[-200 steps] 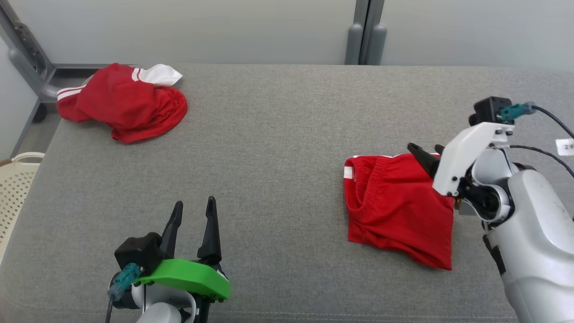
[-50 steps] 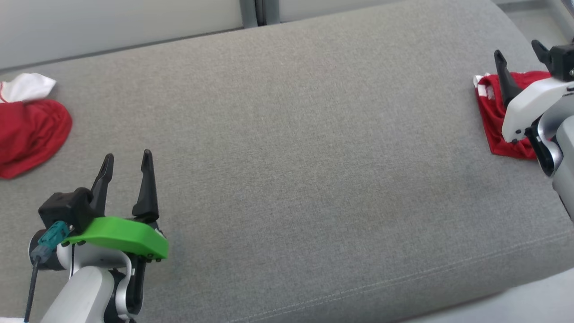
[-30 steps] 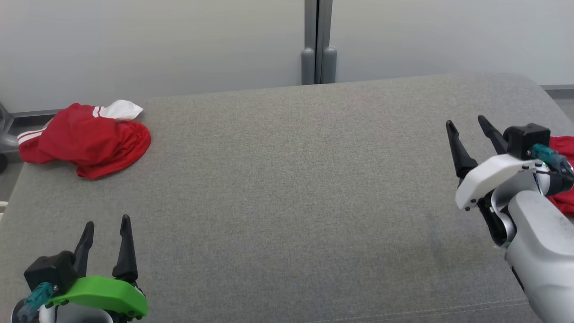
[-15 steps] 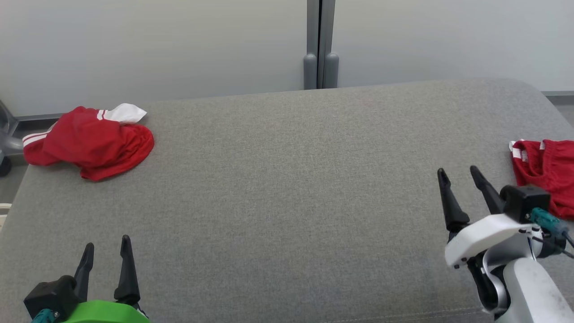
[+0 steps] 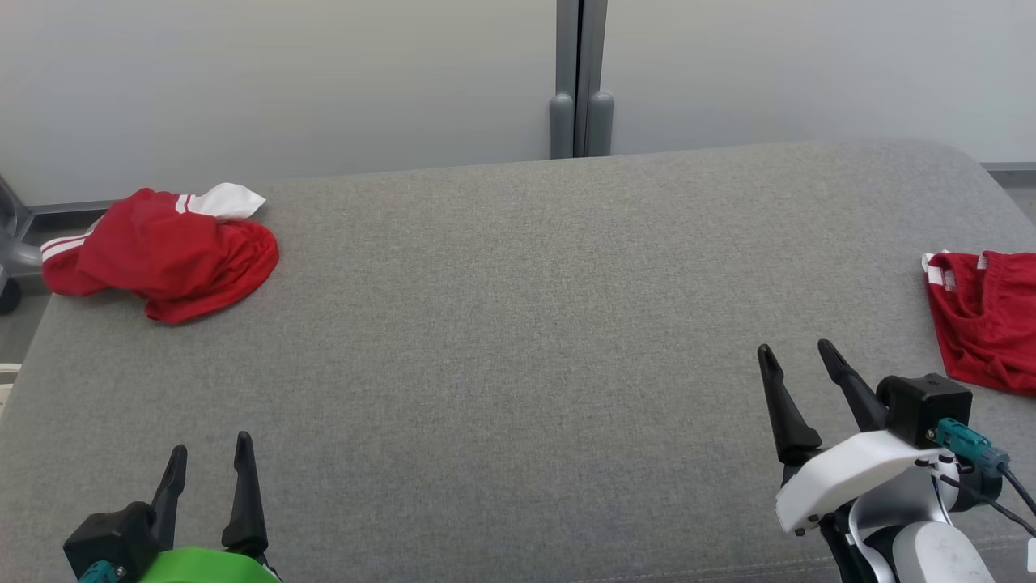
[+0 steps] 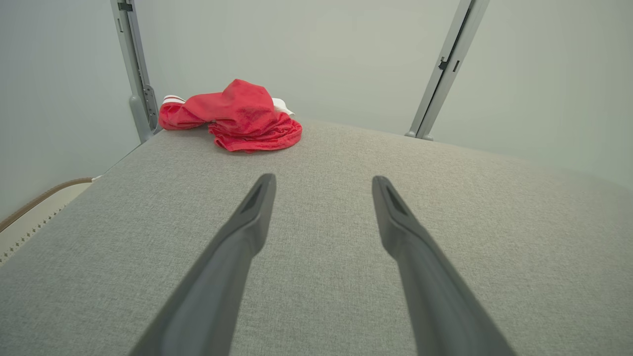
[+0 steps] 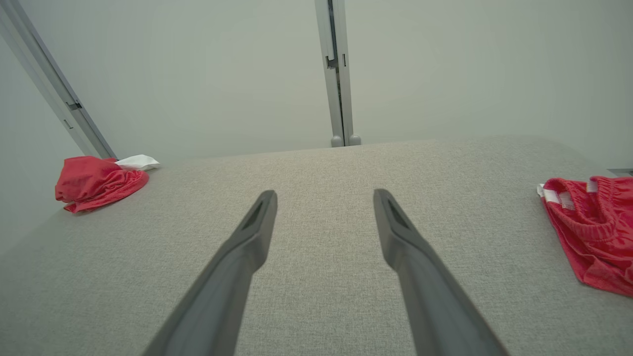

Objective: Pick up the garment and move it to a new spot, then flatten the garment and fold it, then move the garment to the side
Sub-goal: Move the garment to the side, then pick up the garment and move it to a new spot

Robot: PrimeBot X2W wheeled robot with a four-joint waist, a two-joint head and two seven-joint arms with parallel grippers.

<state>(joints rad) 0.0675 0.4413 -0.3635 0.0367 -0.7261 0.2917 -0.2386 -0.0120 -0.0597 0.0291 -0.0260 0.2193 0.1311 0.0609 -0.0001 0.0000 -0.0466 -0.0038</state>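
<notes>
- The left gripper (image 5: 211, 444) is pointing forward over the near left part of the grey padded table (image 5: 518, 324). Its two dark fingers are standing wide apart and are holding nothing.
- The right gripper (image 5: 796, 348) is pointing forward over the near right part of the same table. Its fingers are also spread, and only the grey cloth of the table is showing between them.
- The folded red garment (image 5: 983, 320) is lying flat at the right edge of the table, with its gathered waistband and white stripes along the far side. It is lying near the right gripper, on its right, and the two are not touching.
- A crumpled red garment (image 5: 162, 255) with a white part is lying in a heap at the far left corner of the table, well apart from both grippers.
- Behind the table a pale wall is standing, and a grey post (image 5: 581, 81) is running up it in the middle.
- A pale basket (image 6: 29, 217) is showing beside the left edge of the table.
</notes>
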